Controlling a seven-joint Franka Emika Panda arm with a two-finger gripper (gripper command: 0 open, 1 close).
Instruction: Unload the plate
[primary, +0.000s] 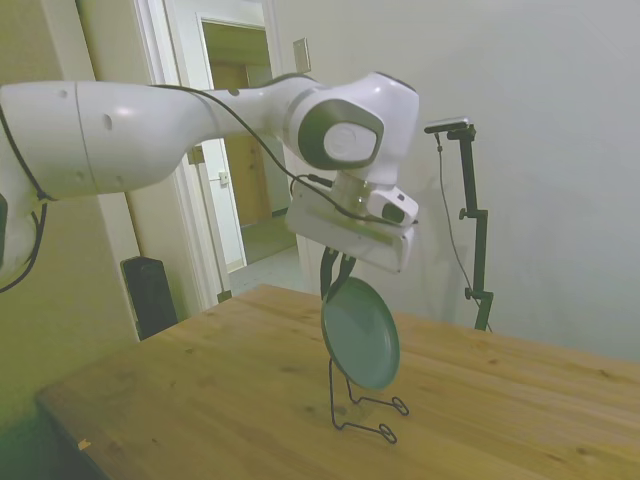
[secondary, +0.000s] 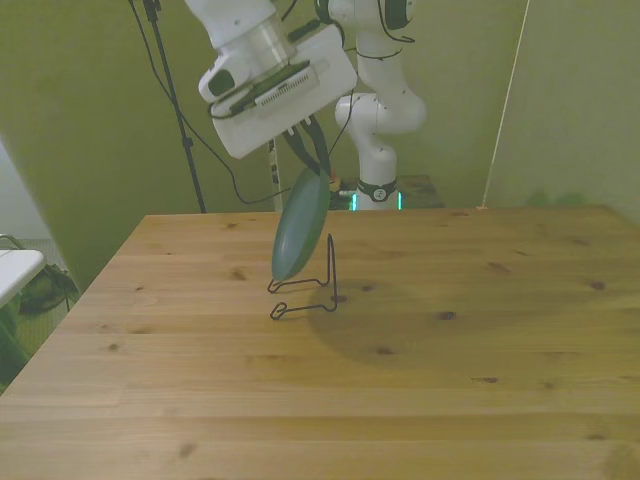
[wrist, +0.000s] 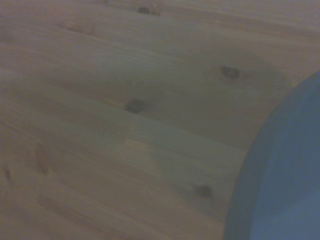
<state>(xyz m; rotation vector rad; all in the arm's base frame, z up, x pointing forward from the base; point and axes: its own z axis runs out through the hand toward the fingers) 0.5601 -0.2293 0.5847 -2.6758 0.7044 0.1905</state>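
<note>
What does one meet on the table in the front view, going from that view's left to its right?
Bare table → the plate, held on edge at its top rim by the gripper → the upright of the thin black wire stand, just right of the plate → bare table again.

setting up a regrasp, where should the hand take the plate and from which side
Grip the plate at its top rim, coming from above. It hangs from the gripper, tilted, at the wire stand. The hand is already there, closed on that rim.
</note>
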